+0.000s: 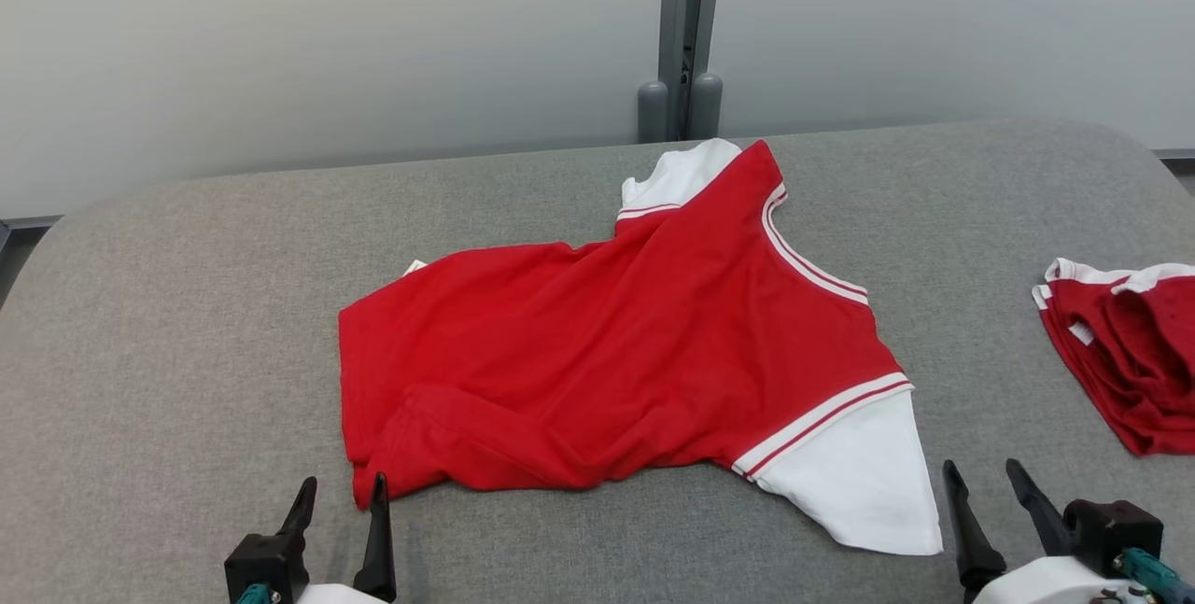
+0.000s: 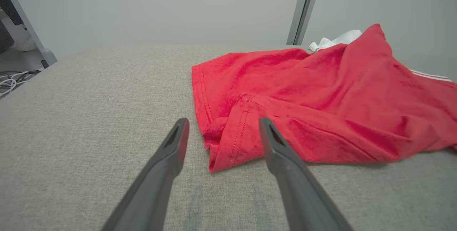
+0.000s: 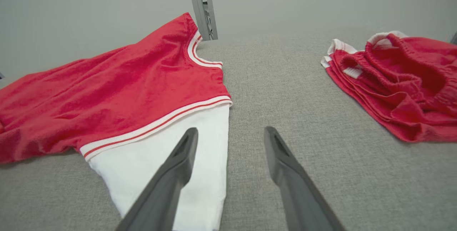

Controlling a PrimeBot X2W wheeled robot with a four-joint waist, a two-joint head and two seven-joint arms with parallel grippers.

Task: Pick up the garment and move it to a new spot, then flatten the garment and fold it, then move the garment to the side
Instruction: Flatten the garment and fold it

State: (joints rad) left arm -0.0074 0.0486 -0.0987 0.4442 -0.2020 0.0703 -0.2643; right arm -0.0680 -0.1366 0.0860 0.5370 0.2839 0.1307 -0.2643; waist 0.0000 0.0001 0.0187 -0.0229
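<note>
The left tool (image 1: 343,483) is wide open and holds nothing, just in front of the bunched bottom corner of the red cloth shirt with white sleeves (image 1: 607,352). The right tool (image 1: 980,466) is open too and empty, just beside the near white sleeve (image 1: 859,473). The shirt lies in the middle of the grey fabric surface (image 1: 187,305). A small pile of red and white clothes (image 1: 1130,352) lies well apart on the right.

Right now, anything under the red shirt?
The grey table shows all around the red shirt. Its near-left hem is folded over onto itself, and a small white bit peeks out at the far edge. Anything beneath the body is covered.
</note>
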